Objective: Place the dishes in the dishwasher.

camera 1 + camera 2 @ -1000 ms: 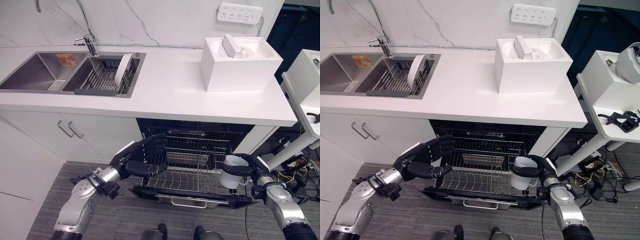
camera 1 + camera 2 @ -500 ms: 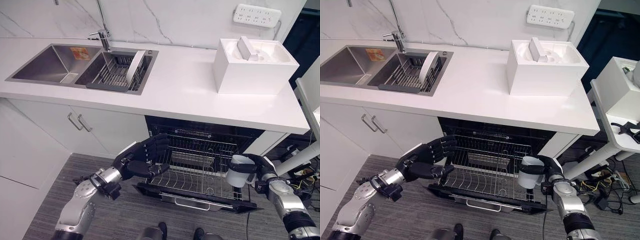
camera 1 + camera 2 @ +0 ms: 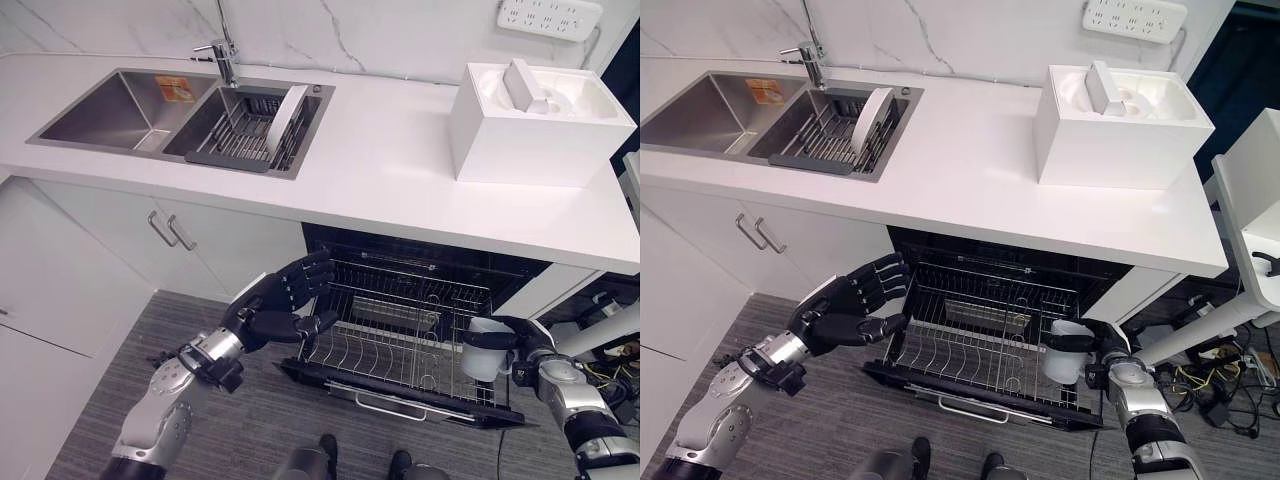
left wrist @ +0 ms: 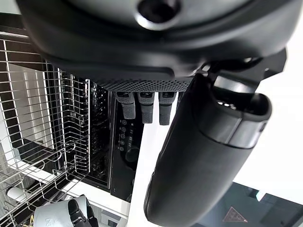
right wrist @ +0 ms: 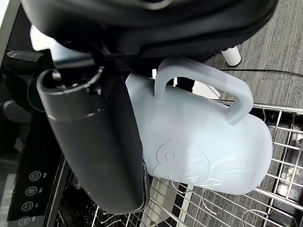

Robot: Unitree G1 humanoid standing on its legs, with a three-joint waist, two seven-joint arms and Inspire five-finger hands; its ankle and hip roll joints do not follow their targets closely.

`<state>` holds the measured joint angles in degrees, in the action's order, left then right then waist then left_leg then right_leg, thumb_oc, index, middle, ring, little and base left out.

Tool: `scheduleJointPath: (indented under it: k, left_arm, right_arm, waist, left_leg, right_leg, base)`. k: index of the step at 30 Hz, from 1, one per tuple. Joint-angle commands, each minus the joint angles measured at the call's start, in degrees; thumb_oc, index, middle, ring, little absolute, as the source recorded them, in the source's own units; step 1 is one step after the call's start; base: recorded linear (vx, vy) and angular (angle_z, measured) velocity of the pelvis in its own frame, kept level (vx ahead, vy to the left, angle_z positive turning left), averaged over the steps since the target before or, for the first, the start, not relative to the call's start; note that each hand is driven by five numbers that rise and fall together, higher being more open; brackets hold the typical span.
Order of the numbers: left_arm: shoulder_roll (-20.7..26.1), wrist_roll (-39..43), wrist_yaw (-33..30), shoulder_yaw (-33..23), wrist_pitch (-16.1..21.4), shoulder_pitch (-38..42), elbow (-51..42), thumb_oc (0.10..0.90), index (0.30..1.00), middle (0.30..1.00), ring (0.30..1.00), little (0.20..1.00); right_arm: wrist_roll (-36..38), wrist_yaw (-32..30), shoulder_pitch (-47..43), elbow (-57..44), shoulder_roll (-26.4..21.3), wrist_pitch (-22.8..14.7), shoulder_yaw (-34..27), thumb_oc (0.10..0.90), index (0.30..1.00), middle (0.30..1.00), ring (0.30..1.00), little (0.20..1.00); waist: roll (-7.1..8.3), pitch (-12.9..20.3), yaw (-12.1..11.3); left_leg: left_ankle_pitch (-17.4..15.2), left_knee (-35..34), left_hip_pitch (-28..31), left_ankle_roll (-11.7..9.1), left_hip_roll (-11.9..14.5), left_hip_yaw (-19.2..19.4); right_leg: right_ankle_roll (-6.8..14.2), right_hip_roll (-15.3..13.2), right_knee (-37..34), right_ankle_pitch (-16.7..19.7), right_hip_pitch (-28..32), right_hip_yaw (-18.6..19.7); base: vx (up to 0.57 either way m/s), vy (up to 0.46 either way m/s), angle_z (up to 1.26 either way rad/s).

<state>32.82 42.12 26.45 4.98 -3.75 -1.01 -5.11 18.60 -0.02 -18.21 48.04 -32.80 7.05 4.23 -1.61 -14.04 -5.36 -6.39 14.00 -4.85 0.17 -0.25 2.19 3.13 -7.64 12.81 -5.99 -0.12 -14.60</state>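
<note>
Item: white mug (image 5: 203, 142) clasped in R hand (image 3: 527, 345), tilted just above rack's (image 3: 400, 345) R end; L hand (image 3: 275, 312), fingers relaxed w/ nothing held, at rack's opposite end.

- The mug (image 5: 203, 156) is white with a loop handle on its side and a faint raised picture on its wall. It is held tilted at the right end of the pulled-out rack.
- The plate (image 3: 291, 109) is white and round. It stands on its edge in the dark drying rack (image 3: 235, 140) inside the sink.
- The dishwasher (image 3: 420, 290) is open under the counter. Its wire rack (image 3: 400, 335) is pulled out and has rows of thin prongs.
</note>
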Motion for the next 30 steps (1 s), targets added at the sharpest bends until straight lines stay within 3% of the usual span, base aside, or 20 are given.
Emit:
scheduleJointPath:
  k: [1,13,14,15,30]
  left_arm:
    - [-0.87,2.12,-1.00,-0.19,7.08,4.17,-8.25,0.800,0.900,0.900,0.900,0.900]
    - [1.50,4.21,-2.42,0.53,9.58,6.63,-8.80,0.800,0.900,0.900,0.900,0.900]
    - [1.80,4.44,-2.72,0.52,9.65,6.87,-9.04,0.800,0.900,0.900,0.900,0.900]
    - [1.89,4.60,-2.84,0.57,9.79,6.92,-9.11,0.800,0.900,0.900,0.900,0.900]
    - [2.19,4.86,-2.90,0.93,11.08,7.40,-8.45,0.800,0.900,0.900,0.900,0.900]
  right_arm:
    - [2.43,-1.57,-7.71,-0.35,-4.99,-6.11,1.93,0.400,0.300,0.300,0.300,0.300]
    - [1.42,-2.89,-12.23,3.84,-7.42,-7.62,1.65,0.400,0.300,0.300,0.300,0.300]
    - [0.20,-4.65,-12.82,3.89,-7.80,-8.03,2.01,0.585,0.578,0.578,0.578,0.578]
    - [0.50,-4.93,-13.10,3.83,-7.97,-8.01,2.05,0.800,0.900,0.900,0.900,0.900]
    - [-2.39,-6.93,-13.85,1.49,-9.89,-8.23,1.87,0.800,0.900,0.900,0.900,0.900]
  waist:
    - [-1.38,2.27,-0.62]
    - [-3.50,-0.41,-0.16]
    - [-3.73,-0.78,0.00]
    - [-3.82,-0.98,0.09]
    - [-3.57,-1.56,0.85]
  left_leg:
    - [-4.25,3.19,0.35,-4.65,9.08,3.54]
    - [-3.30,3.19,-2.35,-4.59,8.55,3.11]
    - [-3.33,3.19,-2.48,-4.50,8.50,3.16]
    - [-3.41,3.19,-2.54,-4.43,8.51,3.22]
    - [-4.17,3.19,-2.53,-4.06,8.59,4.08]
  right_leg:
    - [1.53,-2.66,4.38,-7.26,-1.77,-0.55]
    - [1.25,-3.28,4.38,-5.81,-4.60,-0.94]
    - [1.24,-3.29,4.38,-5.66,-4.89,-0.85]
    - [1.22,-3.29,4.38,-5.61,-5.03,-0.89]
    - [1.37,-3.37,4.38,-5.11,-6.00,-0.83]
  base:
    - [0.03,-0.031,0.04]
    - [-0.03,-0.022,0.09]
    - [-0.08,0.022,0.00]
    - [-0.08,0.031,-0.01]
    - [-0.04,0.017,0.00]
